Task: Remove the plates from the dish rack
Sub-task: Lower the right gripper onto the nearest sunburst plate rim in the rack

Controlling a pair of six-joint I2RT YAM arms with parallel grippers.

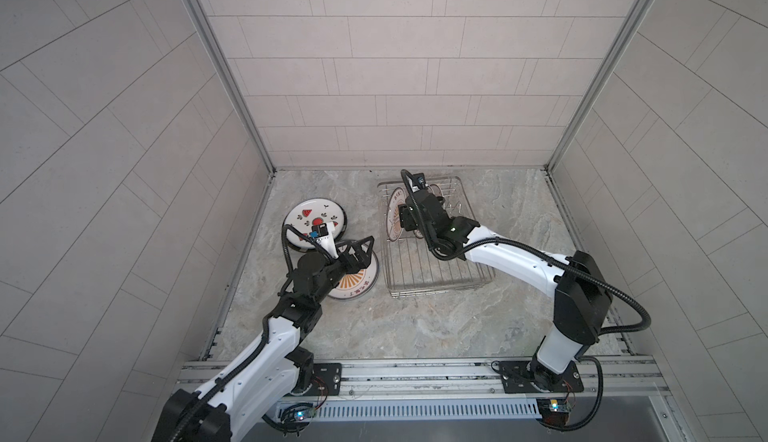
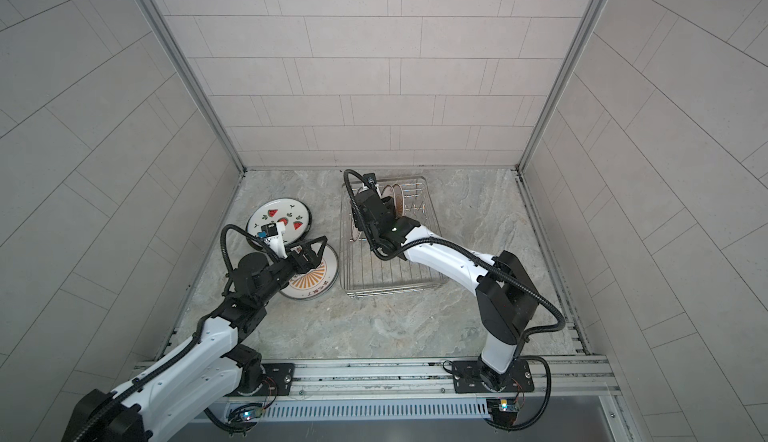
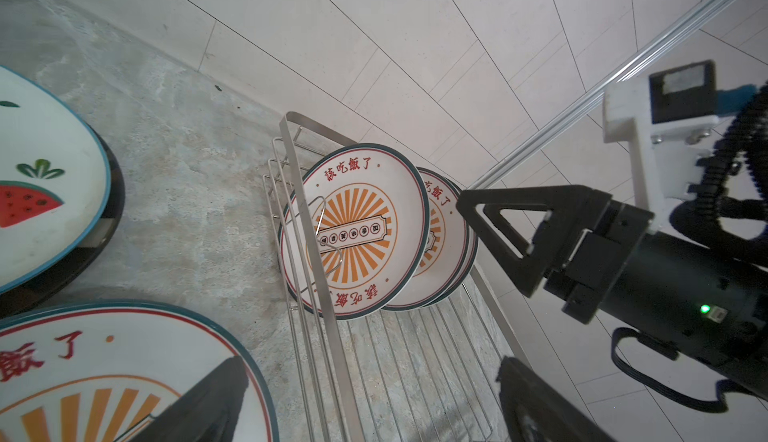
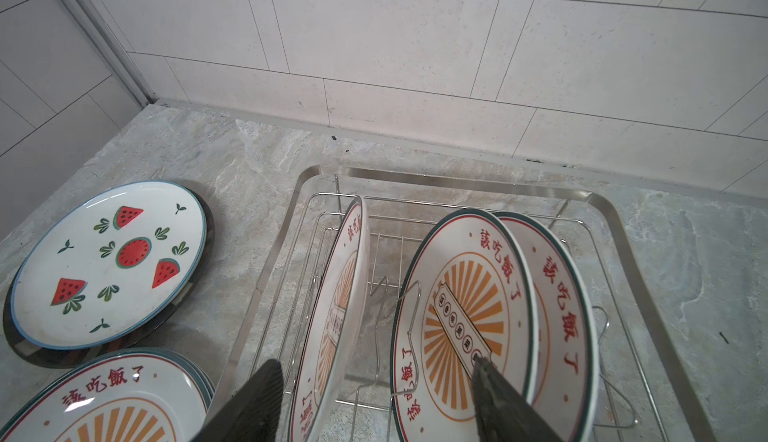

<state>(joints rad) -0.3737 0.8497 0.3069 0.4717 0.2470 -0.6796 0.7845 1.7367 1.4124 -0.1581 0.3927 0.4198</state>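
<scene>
Silver wire dish rack sits right of centre by the far wall, with three sunburst plates upright in it. Right gripper is part open and holds nothing; its jaws straddle the rim of the leftmost plate, one finger just before the middle plate. Best, I judge, to centre on that one rim, close firmly and lift straight up clear of the prongs before swinging left. Left gripper hangs wide open and empty above the sunburst stack, beside the watermelon plate.
</scene>
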